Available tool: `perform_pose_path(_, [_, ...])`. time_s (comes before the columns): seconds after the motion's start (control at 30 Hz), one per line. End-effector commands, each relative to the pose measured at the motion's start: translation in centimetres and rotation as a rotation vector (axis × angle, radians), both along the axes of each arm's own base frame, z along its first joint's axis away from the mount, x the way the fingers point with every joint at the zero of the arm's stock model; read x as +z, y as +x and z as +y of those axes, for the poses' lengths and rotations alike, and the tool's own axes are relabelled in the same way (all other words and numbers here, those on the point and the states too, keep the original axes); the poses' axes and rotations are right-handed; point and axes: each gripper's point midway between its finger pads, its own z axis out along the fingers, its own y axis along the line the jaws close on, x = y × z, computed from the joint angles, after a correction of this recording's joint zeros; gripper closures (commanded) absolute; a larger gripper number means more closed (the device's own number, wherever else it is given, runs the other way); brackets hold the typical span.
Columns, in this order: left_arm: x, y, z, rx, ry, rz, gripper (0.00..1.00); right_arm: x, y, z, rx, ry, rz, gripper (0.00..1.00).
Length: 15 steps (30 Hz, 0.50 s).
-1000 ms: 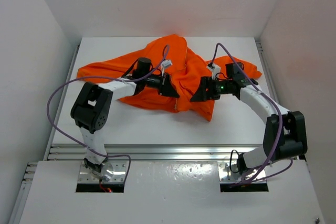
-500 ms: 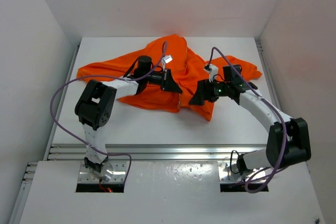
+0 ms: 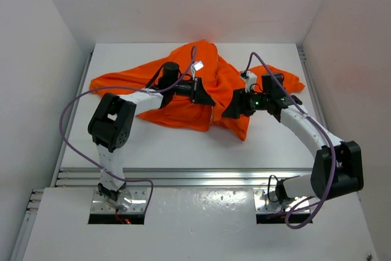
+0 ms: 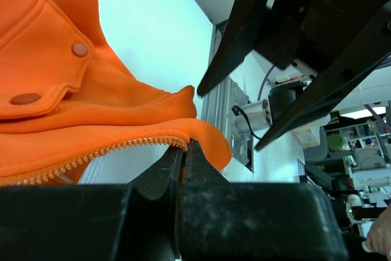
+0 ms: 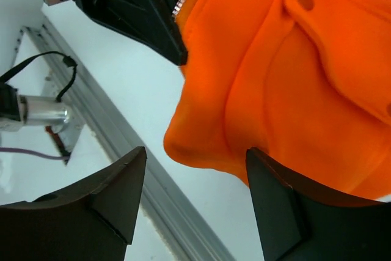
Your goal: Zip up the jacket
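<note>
Jacket (image 3: 201, 80) lies crumpled mid-table. My left gripper (image 4: 183, 151) is clamped on the hem at the end of the zipper (image 4: 110, 150); right gripper (image 5: 195, 172) gapes around the other hem corner. I'd close low on it, then align both zipper ends.

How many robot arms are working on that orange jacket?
2. One from the left, the left gripper pinching the jacket at its zipper edge; one from the right, the right gripper open at the hem. None seems hidden.

Top camera looks down on table (image 3: 183, 145); wrist cameras close, facing each other, share jacket (image 4: 91, 108) hem.
</note>
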Motion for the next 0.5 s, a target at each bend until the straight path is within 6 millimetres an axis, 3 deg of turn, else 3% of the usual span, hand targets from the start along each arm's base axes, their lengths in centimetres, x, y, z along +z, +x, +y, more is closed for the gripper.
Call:
perform_pose_path(0.0, [2.8, 0.1, -1.1, -0.01, -0.032, -0.093, 1.0, 1.0, -0.5, 1.7, 0.046, 0.078, 0.05, 0.34])
perform_pose_path(0.2, [2.3, 0.3, -1.4, 0.012, -0.013, -0.096, 1.0, 0.4, -1.3, 2.5, 0.067, 0.114, 0.139, 0.29])
perform_pose_path(0.47, [2.2, 0.0, -2.4, -0.005, 0.028, -0.191, 1.0, -0.5, 0.0, 2.9, 0.05, 0.124, 0.191, 0.31])
